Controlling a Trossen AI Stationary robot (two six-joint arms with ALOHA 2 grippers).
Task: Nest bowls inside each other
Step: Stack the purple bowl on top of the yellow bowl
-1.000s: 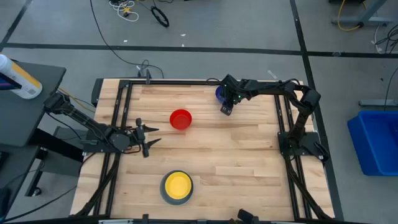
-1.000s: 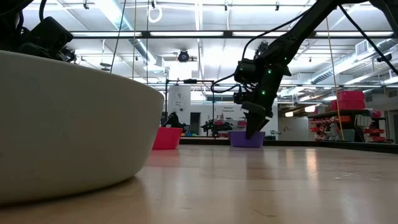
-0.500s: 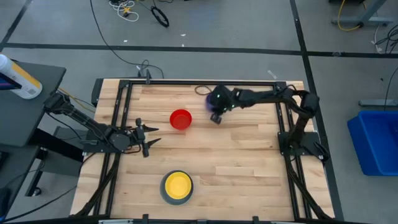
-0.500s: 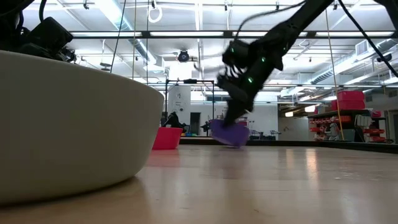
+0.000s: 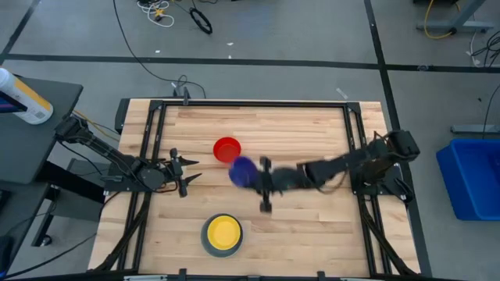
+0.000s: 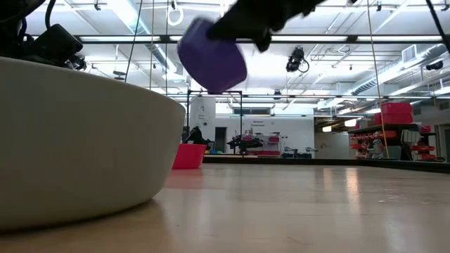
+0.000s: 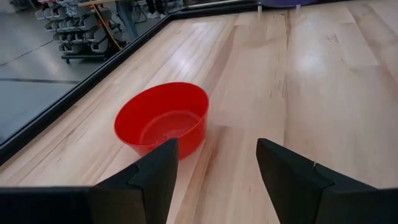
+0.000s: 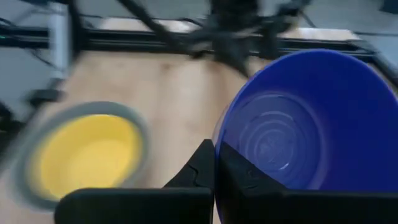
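Observation:
My right gripper [image 5: 254, 177] is shut on a dark blue bowl [image 5: 241, 172], which hangs above the middle of the table, just near-right of the red bowl [image 5: 226, 149]. In the low view the blue bowl [image 6: 211, 56] is high above the wood and tilted. A yellow bowl [image 5: 223, 232] sits inside the pale grey bowl [image 5: 206, 242] by the near edge. My left gripper [image 5: 184, 172] stands open at the table's left, pointing at the red bowl [image 7: 163, 118] and apart from it. My right gripper [image 8: 214, 167] holds the dark blue bowl by its rim [image 8: 225, 140], one finger inside the bowl and one outside the wall. The fingers come slanting down from the table's right. The bowl is lifted clear of the table and tilted.
A black frame rail [image 5: 250, 102] runs round the wooden table top. The grey bowl [image 6: 70, 140] looms close in the low view. Bare wood [image 5: 312, 226] lies at the near right and along the far edge.
My right gripper has swung from the table's far edge toward the near left, rising and turning, and has taken the dark blue bowl along. The bowl, which stood on the wood at the far edge, now hangs tilted and clear of the table beside the red bowl.

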